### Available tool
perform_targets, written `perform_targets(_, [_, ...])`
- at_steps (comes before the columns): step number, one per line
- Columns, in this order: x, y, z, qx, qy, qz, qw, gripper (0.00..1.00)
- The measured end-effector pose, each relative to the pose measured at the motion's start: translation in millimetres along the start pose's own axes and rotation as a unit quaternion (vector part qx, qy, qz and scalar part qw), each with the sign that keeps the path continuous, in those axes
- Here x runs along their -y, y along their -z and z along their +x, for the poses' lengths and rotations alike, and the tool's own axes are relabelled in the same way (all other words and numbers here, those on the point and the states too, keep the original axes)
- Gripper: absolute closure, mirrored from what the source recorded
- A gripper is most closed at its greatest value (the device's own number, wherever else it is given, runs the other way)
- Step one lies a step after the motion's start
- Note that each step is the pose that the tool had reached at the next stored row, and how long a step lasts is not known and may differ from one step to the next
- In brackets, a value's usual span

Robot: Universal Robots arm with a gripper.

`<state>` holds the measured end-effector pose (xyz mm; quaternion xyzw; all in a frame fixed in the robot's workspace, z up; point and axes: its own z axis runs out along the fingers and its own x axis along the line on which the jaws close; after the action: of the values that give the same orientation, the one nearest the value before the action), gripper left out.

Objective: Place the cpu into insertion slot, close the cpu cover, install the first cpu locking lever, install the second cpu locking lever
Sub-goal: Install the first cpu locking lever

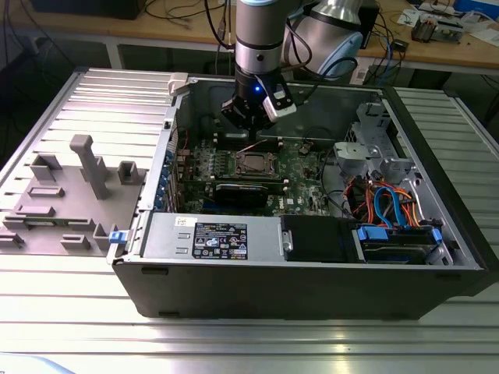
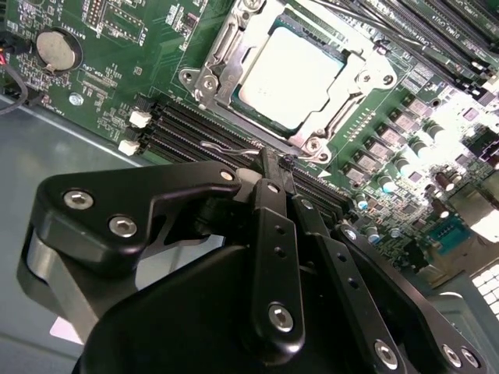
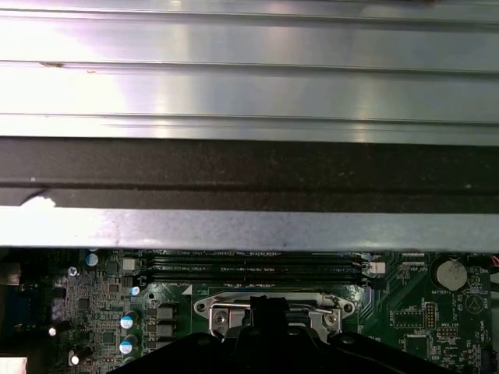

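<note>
Claw (image 2: 279,167) first: its two black fingers (image 2: 273,234) come together to a narrow tip, pinched on the end of a thin wire lever (image 2: 234,148) that runs along the near edge of the socket. In the exterior view the claw (image 1: 248,123) hangs inside the open computer case (image 1: 312,288), above the far side of the green board (image 1: 296,167).

The chip (image 2: 292,74) lies flat in the socket (image 2: 226,58), its dull silver top showing through the window of the metal cover (image 2: 343,66), which lies down over it. Chip and cover sit just beyond the claw's tip, on the far side of the lever. In the first wrist view the cover's edge (image 3: 269,302) and two of its corner screws show right at the black tip of the claw (image 3: 269,308).

Long black memory slots (image 2: 179,128) run between the socket and the claw's body, and another bank lies past the socket. A round coin battery (image 2: 57,49) sits on the board well away from the chip.

As for writing, a label (image 1: 221,238) on the metal box along the case's near wall carries print too small to read, and so do the board markings.

On the grooved table, on the exterior view's left, stands a grey holder (image 1: 70,195) with upright posts.
</note>
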<state>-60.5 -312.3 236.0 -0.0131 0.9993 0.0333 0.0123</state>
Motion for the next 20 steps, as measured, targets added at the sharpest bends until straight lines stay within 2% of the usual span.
perform_targets(10, [-0.6,-0.3,-0.4,-0.0005,0.008,-0.0003,1.0000,0.89])
perform_targets(20, [-2.3,-6.1,-7.7,-0.0009,0.013,-0.0003,0.9999,0.89])
